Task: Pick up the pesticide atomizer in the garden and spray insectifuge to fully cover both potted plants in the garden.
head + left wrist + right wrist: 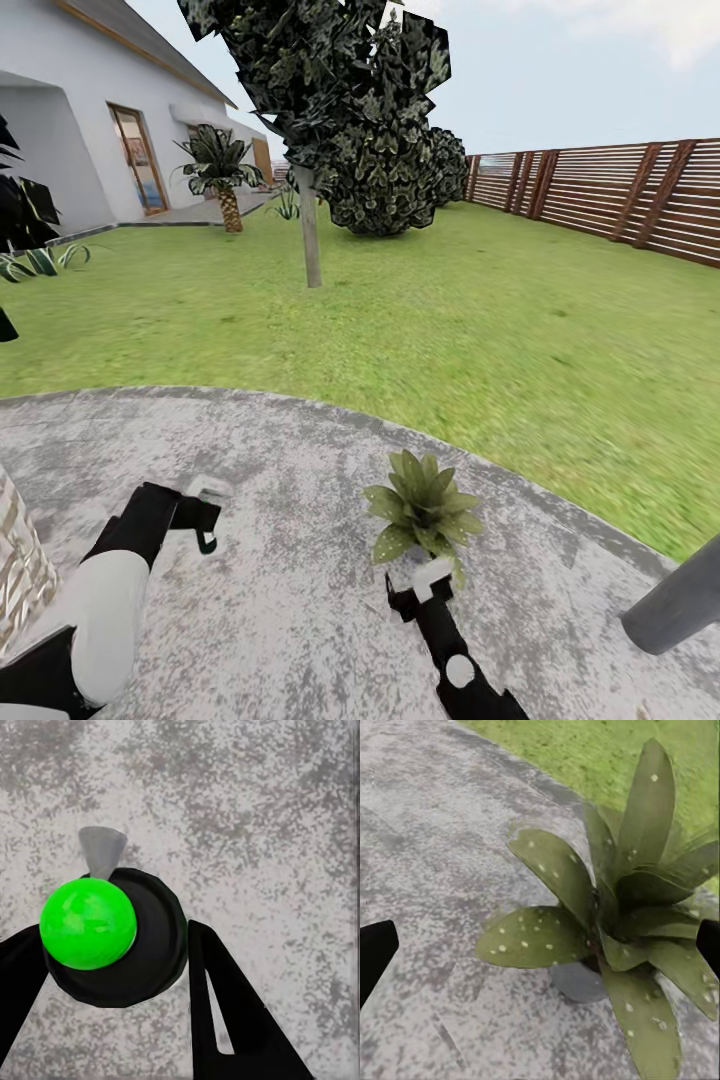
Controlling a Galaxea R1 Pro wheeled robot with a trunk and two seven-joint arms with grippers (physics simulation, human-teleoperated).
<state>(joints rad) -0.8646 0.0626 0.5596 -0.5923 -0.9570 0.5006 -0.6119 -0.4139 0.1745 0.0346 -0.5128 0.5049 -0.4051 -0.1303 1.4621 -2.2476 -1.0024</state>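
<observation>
A potted plant [422,508] with white-speckled pointed leaves stands on the round grey stone patio [280,600], near its edge by the lawn. My right gripper [420,582] hovers just in front of it, open; in the right wrist view the plant [607,922] sits between the widely spread fingertips [375,956]. My left gripper [205,522] is at the lower left, shut on the pesticide atomizer [211,490], a dark bit of which shows below the fingers. From the left wrist the atomizer [154,945] appears as a dark round body with a grey nozzle and a bright green ball. The second potted plant is out of view.
A grey post [680,600] leans in at the lower right. A pale woven object [15,570] is at the lower left edge. Beyond the patio lie the lawn [480,330], a thin tree trunk [311,240], a palm [222,175], the house and a brown slatted fence [620,190].
</observation>
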